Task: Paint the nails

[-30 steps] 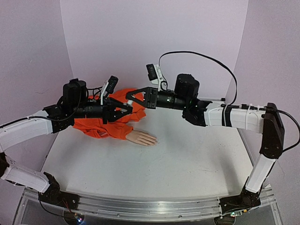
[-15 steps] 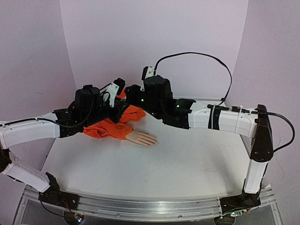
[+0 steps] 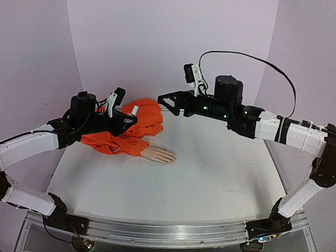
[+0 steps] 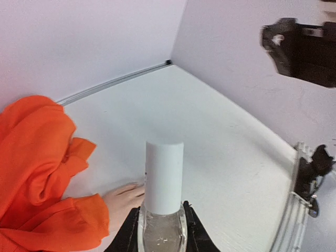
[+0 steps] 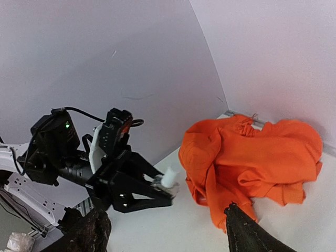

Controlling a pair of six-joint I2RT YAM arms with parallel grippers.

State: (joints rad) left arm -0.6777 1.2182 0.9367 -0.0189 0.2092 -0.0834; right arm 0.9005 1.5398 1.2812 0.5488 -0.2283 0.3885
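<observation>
The nails [image 3: 171,157] sit at the fingertips of a pale peach mannequin hand [image 3: 159,154] and are too small to make out one by one. The hand lies flat on the white table [image 3: 210,178], left of its middle, with its fingers pointing toward the right arm's side. Its wrist disappears into an orange sleeve [image 3: 123,146], and the sleeve runs back into a crumpled heap of the same orange cloth [image 3: 148,113] near the rear wall. Over that cloth, just behind the mannequin hand in the top view, the left gripper [image 3: 131,116] is clamped on a small clear bottle [image 4: 164,233] by its glass body. The bottle's tall white cap [image 4: 164,176] sticks out past the fingertips, in place on the neck. Farther out, on the other side of the heap, the right gripper [image 3: 163,103] hangs in the air with its jaws spread wide and nothing between them. It points toward the left gripper and the bottle but stands apart from both. Lilac walls [image 3: 173,47] close in the table behind and at the sides.
</observation>
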